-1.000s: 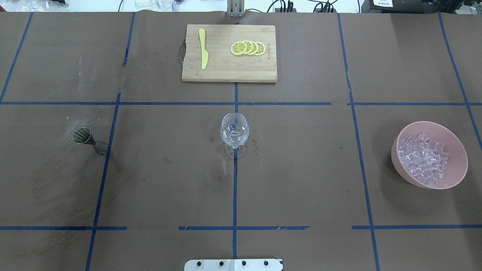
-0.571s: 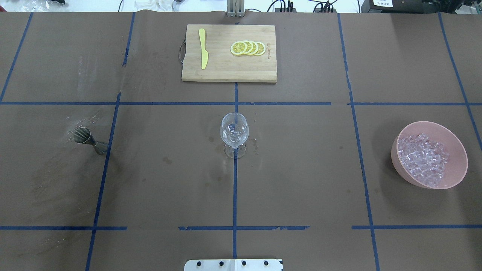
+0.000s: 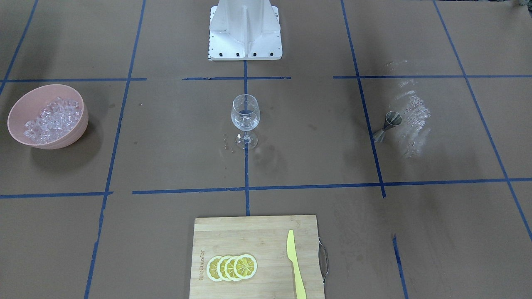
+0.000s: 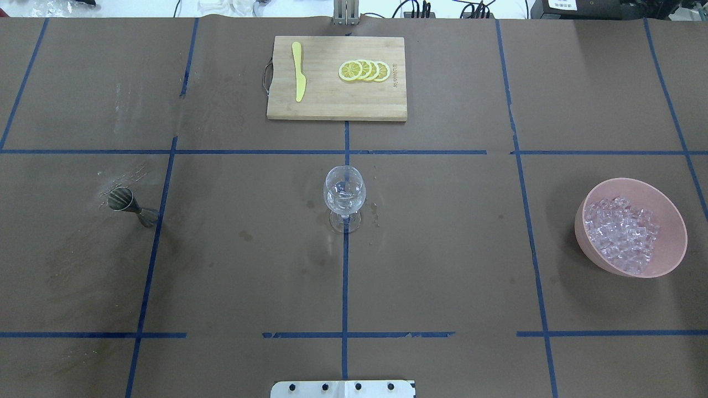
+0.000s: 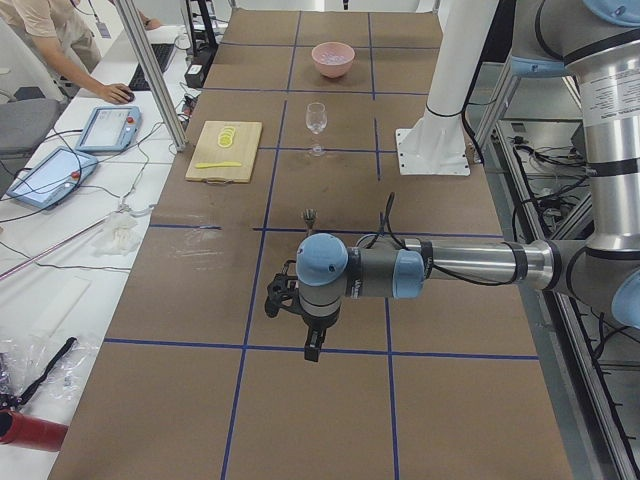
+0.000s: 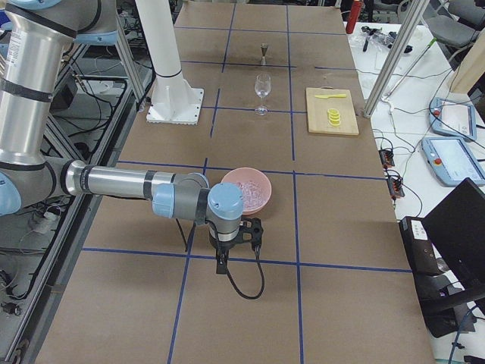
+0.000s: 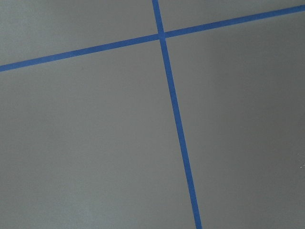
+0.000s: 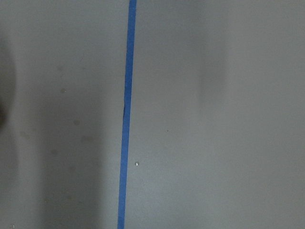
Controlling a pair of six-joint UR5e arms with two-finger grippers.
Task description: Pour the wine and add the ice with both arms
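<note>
A clear wine glass (image 4: 344,194) stands upright at the table's middle and also shows in the front view (image 3: 245,117). It holds a few clear ice chunks; I cannot make out the wine in it. More ice (image 4: 622,235) fills a pink bowl (image 4: 672,232) at the right. A metal jigger (image 4: 130,205) stands at the left. My left gripper (image 5: 312,350) shows only in the exterior left view, near the camera and far from the jigger. My right gripper (image 6: 221,265) shows only in the exterior right view, just in front of the bowl. I cannot tell whether either is open or shut.
A wooden cutting board (image 4: 336,105) at the far side carries a yellow knife (image 4: 299,72) and lemon slices (image 4: 364,71). The white robot base (image 3: 245,29) stands at the near side. Blue tape lines (image 4: 345,276) cross the brown table cover.
</note>
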